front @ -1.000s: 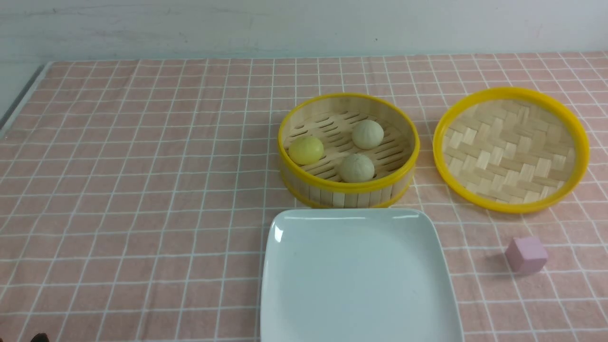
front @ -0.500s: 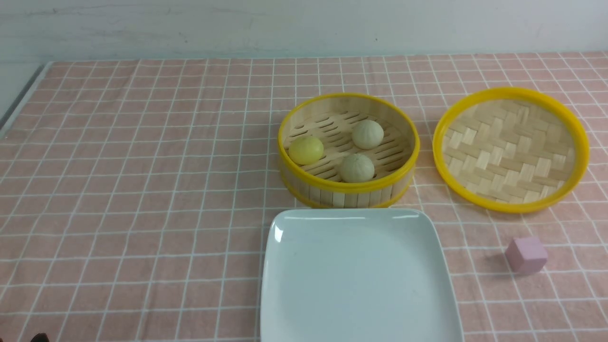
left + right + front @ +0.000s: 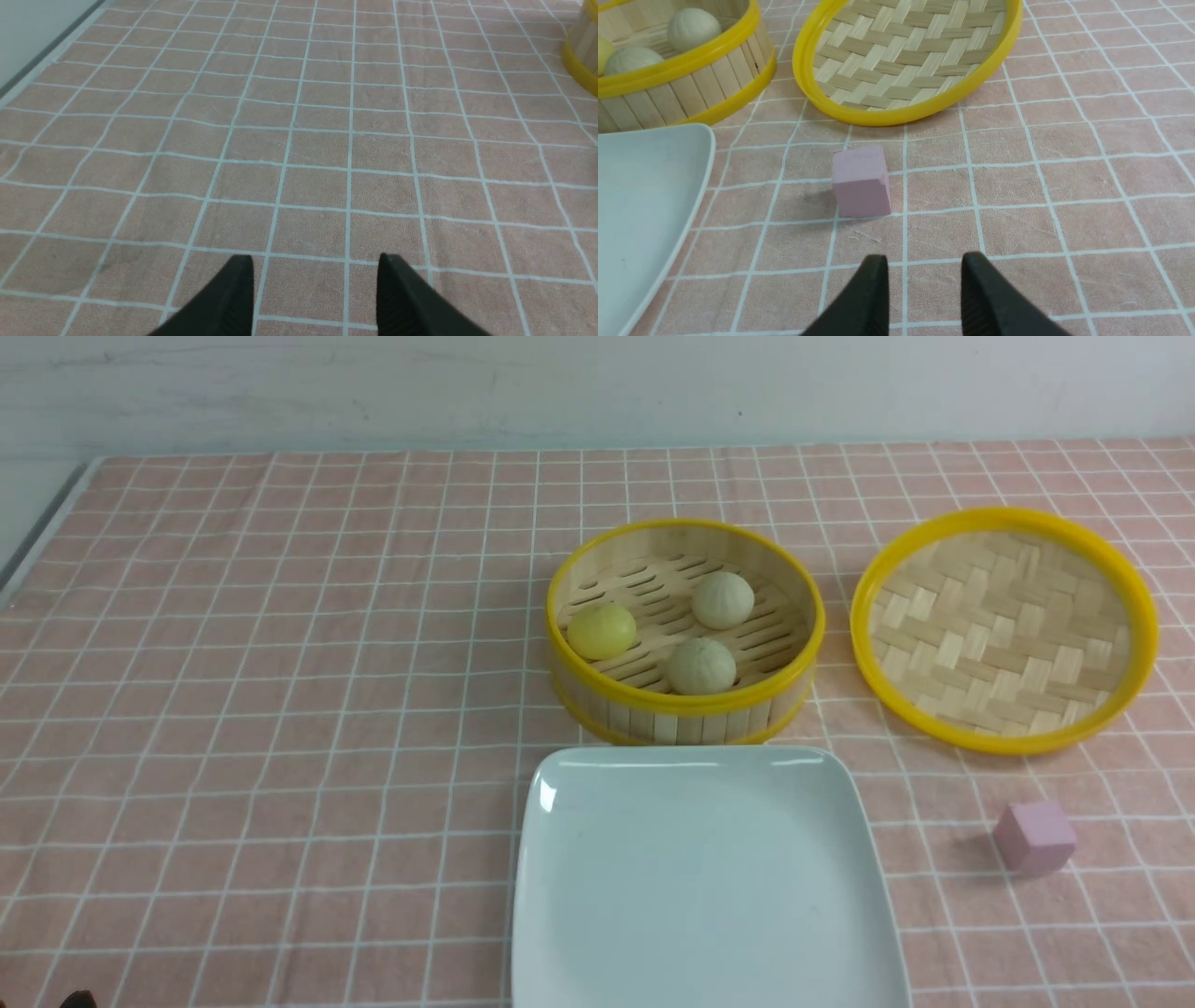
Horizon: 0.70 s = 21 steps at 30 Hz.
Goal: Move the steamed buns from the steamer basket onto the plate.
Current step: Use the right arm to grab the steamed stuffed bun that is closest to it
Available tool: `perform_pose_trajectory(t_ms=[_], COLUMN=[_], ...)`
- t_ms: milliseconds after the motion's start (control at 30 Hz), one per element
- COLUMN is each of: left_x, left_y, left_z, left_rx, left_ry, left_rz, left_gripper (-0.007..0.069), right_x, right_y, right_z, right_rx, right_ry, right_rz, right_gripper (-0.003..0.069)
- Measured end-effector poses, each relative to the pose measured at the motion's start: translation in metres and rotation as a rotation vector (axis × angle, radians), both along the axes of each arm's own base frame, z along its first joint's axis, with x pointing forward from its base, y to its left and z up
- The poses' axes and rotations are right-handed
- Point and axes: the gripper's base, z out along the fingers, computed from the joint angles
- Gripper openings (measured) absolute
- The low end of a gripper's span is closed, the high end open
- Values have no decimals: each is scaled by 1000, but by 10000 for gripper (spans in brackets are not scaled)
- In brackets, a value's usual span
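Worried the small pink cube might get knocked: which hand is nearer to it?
Right. The right hand sits just short of the small pink cube, jaws apart and empty. The left hand is over bare checked cloth; its view shows no cube.

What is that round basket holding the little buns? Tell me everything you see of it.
The steamer basket is round and deep: upright pale bamboo slats, yellow rims top and bottom, slotted floor. It stands uncovered on the pink checked cloth, close behind the white plate. Inside rest one yellow bun and two beige buns.
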Motion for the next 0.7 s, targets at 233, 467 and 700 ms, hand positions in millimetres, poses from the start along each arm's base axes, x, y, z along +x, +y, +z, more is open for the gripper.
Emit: perform_pose_trajectory(t_ms=[233, 467, 700], left_x=[0, 0, 0], left_y=[0, 0, 0], left_z=[0, 0, 0], left_rx=[0, 0, 0], left_ry=[0, 0, 0], left_rz=[0, 0, 0], left_gripper=[380, 380, 380], right_x=[0, 0, -24], right_y=[0, 0, 1], right_z=[0, 21, 107], right_rx=[-6, 18, -26], right_ry=[-5, -90, -303], right_rz=[-1, -5, 19], right_gripper=[242, 242, 242])
